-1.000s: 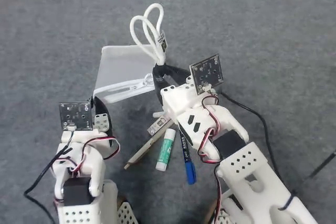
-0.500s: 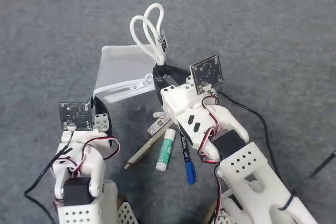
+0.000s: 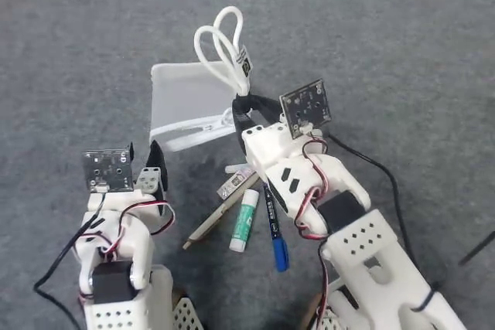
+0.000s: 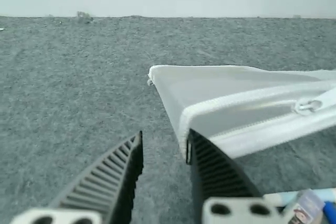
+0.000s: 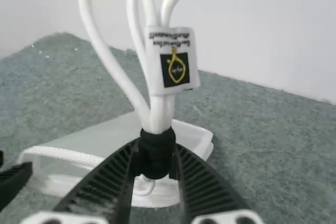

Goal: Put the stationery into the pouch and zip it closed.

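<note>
pouch: translucent white, white zipper | cable: white, looped, tagged

On the white tag of the white cord: two lines of tiny print above a black square with a yellow emblem, too blurred to read. Along the glue stick and the pen: faint print, too small to make out.

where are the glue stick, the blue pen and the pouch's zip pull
glue stick (image 3: 244, 221): high view, its green label
blue pen (image 3: 271, 222): high view, its dark barrel
zip pull (image 4: 307, 106): left wrist view, its ring
</note>
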`<action>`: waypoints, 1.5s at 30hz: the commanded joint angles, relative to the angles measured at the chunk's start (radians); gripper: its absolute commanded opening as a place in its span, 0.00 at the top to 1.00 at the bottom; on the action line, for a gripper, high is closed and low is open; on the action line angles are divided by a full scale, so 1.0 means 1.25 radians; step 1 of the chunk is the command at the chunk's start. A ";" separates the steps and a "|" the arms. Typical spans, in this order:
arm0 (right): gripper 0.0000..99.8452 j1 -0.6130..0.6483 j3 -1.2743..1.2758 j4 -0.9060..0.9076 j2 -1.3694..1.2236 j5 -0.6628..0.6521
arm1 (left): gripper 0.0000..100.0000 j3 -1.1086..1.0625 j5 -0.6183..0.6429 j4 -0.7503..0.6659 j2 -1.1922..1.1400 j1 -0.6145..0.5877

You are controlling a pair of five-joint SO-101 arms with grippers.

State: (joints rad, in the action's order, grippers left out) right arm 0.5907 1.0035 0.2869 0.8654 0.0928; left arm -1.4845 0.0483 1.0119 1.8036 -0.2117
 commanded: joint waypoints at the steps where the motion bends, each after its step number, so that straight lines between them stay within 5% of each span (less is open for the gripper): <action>1: 0.99 -0.013 -0.010 0.039 0.091 -0.018 | 0.90 0.031 0.016 0.004 0.015 -0.006; 23: 0.99 -0.063 -0.009 0.085 0.171 -0.016 | 0.94 0.035 0.016 0.002 0.015 -0.011; 32: 0.99 -0.003 0.015 0.082 0.172 -0.021 | 0.94 0.035 0.016 0.005 0.015 -0.010; 40: 0.99 0.014 0.015 0.085 0.172 -0.025 | 0.77 0.029 0.060 0.009 0.015 -0.010; 45: 0.99 0.041 0.015 0.101 0.174 -0.053 | 0.75 0.021 0.068 0.006 0.014 -0.011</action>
State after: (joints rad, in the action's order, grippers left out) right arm 0.6183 1.0403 0.3959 1.0280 0.0667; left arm -1.4845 0.1143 1.0119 1.8036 -0.2209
